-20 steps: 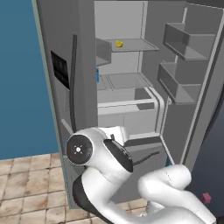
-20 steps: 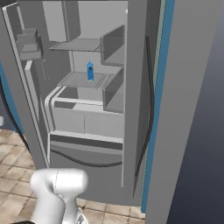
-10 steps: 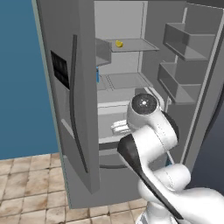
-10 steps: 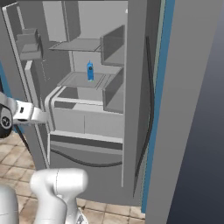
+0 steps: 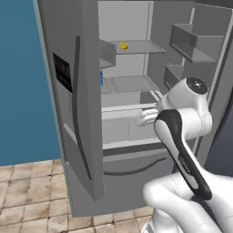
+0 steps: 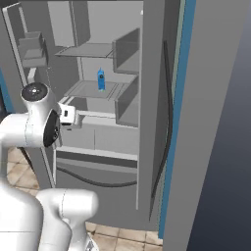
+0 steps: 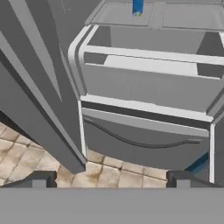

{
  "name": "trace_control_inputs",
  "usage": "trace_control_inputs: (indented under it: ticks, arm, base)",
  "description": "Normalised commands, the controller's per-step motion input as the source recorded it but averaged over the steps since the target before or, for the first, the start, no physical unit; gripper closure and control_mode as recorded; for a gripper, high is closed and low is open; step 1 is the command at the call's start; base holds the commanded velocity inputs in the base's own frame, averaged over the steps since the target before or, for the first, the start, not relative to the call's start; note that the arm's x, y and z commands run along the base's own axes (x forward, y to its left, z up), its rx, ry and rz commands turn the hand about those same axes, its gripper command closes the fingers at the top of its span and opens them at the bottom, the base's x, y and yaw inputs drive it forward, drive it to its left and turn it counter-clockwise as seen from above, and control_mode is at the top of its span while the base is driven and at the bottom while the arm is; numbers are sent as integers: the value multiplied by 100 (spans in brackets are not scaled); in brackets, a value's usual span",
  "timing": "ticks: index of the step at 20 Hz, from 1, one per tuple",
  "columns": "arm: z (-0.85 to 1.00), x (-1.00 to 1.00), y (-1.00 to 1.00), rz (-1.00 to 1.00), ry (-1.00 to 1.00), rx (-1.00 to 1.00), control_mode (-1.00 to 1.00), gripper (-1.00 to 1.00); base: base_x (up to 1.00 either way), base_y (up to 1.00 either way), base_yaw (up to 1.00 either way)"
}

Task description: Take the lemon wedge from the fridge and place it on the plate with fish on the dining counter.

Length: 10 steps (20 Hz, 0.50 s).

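While both doors stand swung wide, the fridge (image 5: 86, 91) takes up most of the left base view, its left door running down the centre-left of the frame with a dark vertical handle (image 5: 78, 109) and a black dispenser panel (image 5: 62, 73) on its face. Upper centre of that frame, the lemon wedge (image 5: 124, 45) sits on the top grey shelf (image 5: 139, 47), a tiny yellow speck toward the shelf's left side. Below it, partly behind the door edge, a small blue bottle (image 5: 101, 78) stands on the next shelf down; in the right base view the same bottle (image 6: 101, 80) is upper centre-left, upright. Door bins (image 5: 193, 43) line the right door at upper right of the left base view. Bottom drawer (image 5: 132, 166) is shut, its curved dark handle across the lower middle. Floor is beige-brown tile (image 5: 27, 200) at lower left; wall behind is flat blue (image 5: 22, 82). Gripper (image 7: 109, 180) is low in the hand view, jaws spread wide with nothing between them, finger tips (image 7: 39, 179) at the bottom corners, pointed at the drawer front and the crisper level above it, well below the lemon shelf. White arm fills the lower right of the left base view.
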Motion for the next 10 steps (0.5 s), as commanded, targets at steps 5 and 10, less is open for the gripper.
trace_control_inputs:
  ticks: [5,10]
  arm:
    - [41,0,6,11,-4,24,-100,-100]
    - [21,35,26,1,0,6,-100,-100]
  base:
    - [0,0,0]
    - [0,0,0]
